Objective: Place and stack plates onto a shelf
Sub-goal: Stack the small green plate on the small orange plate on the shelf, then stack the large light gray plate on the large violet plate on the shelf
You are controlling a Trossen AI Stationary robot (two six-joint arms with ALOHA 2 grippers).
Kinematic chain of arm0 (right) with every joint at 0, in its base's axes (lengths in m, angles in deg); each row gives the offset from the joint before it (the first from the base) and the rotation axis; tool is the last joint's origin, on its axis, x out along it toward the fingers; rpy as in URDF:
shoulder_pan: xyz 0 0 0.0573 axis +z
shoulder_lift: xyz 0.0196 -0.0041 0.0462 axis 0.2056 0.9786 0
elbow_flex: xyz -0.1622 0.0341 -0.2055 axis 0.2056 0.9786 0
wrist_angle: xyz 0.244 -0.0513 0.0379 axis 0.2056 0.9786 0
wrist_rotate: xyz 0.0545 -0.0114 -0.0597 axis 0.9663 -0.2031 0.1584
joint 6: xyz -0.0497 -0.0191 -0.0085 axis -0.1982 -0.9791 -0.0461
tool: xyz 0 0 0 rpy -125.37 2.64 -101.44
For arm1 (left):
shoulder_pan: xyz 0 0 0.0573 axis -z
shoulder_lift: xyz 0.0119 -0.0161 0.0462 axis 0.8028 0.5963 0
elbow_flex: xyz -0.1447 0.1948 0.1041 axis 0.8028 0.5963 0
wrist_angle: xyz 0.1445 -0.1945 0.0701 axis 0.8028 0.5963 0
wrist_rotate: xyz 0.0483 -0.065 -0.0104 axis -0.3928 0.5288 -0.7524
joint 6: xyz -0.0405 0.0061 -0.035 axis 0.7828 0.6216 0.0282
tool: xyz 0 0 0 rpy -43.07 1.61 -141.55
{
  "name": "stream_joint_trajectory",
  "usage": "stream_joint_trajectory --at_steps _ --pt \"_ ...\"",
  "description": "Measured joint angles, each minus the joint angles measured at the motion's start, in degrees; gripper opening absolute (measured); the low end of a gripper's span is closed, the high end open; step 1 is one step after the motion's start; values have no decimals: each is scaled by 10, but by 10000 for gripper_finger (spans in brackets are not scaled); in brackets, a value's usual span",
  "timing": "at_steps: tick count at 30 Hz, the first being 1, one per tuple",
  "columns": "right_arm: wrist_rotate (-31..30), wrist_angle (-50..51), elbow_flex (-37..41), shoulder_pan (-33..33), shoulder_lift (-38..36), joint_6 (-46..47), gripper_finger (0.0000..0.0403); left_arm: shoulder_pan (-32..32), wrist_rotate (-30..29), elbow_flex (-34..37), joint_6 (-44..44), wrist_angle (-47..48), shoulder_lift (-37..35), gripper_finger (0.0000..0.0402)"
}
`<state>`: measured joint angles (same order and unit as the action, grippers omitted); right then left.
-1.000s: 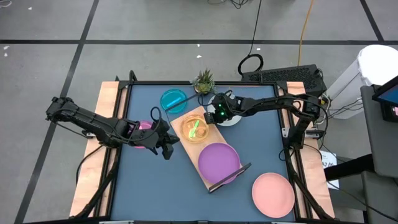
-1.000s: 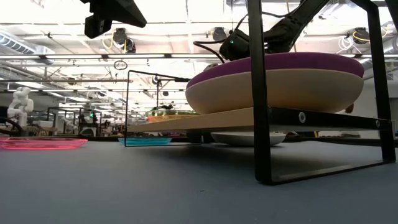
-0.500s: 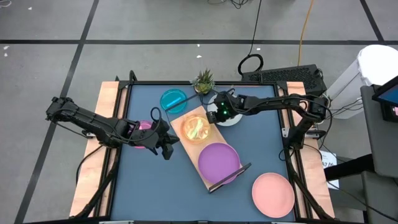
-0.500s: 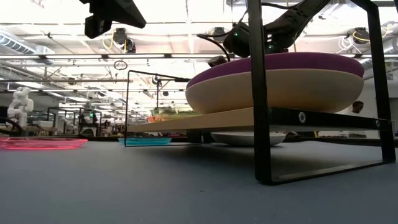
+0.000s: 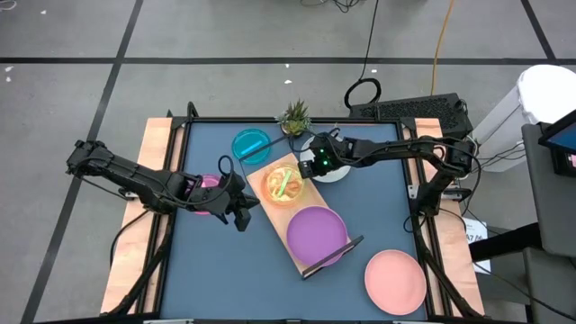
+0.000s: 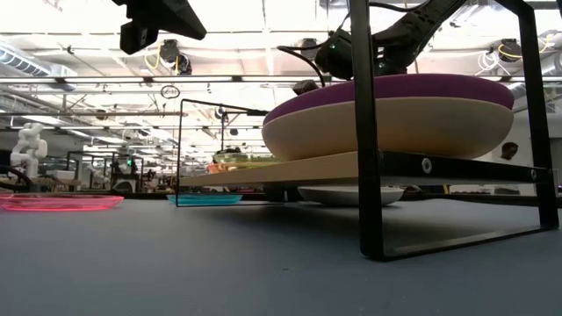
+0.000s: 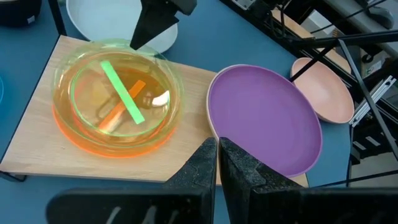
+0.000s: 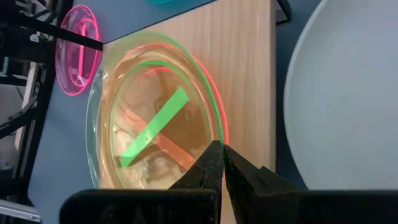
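The shelf lies slantwise mid-table. On it stands a purple plate stacked on a cream plate. At the shelf's far end a green plate is nested in an orange plate. My right gripper is shut and hovers just above the green plate's far rim. My left gripper is shut on nothing. It hangs above the table left of the shelf, just right of a magenta plate. A cyan plate, a pale plate and a salmon plate rest on the tabletop.
A small potted plant stands at the far edge, near the cyan plate. The shelf's black wire frame rises at both of its ends. There is bare blue tabletop at the near left. A keyboard lies beyond the far right corner.
My right gripper has risen a little above the green plate and has stayed shut.
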<state>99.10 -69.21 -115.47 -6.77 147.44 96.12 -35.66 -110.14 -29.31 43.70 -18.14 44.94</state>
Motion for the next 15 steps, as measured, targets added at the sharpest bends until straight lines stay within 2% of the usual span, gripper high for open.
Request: stream_joint_trajectory --at_steps 5,15 --pt "0 -9 0 0 0 3 12 0 0 0 2 0 0 23" --pt "3 -6 0 0 0 6 79 0 0 0 15 0 0 23"
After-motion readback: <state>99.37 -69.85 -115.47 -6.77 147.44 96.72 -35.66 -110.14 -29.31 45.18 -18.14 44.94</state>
